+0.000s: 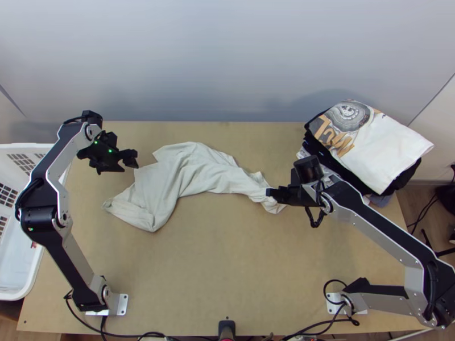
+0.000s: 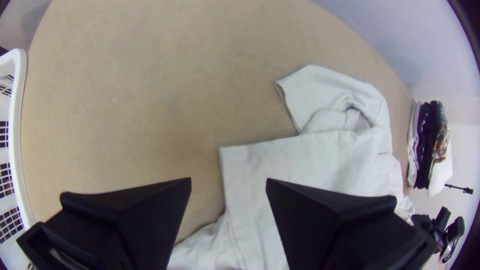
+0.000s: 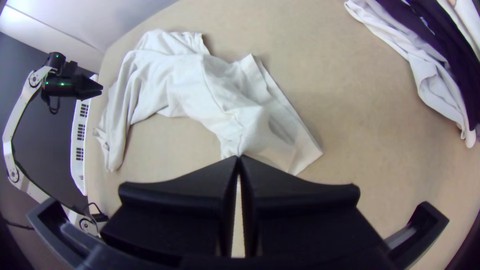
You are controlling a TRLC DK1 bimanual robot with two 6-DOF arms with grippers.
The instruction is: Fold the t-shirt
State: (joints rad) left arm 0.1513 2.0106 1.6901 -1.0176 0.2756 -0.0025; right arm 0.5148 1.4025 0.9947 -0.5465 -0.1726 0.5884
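Pinches a gathered bit of the pale t-shirt (image 1: 196, 170) with the right tool (image 1: 271, 193), with fingertips pressed together on the cloth near its narrow right end. Has a flat flap with a straight hem lying just beside the pinch, in the right wrist view. From there, lies rumpled and bunched over the middle and left of the table (image 1: 227, 256), crumpled near the right tool and wider toward the left.

Holds the left tool (image 1: 129, 162) near the far left corner, beside the wide part of the t-shirt, with fingers spread well apart. In the left wrist view, shows bare table and a square hemmed corner of cloth between those fingers.

Farther out, has a pile of folded clothes (image 1: 350, 170) at the far right corner, with a white printed shirt (image 1: 392, 148) on top and dark layers beneath. At the left edge, has a white basket (image 1: 23, 292) with slotted sides. Along the near edge, has black cables (image 1: 149, 333); past the far edge, a pale wall (image 1: 227, 57).
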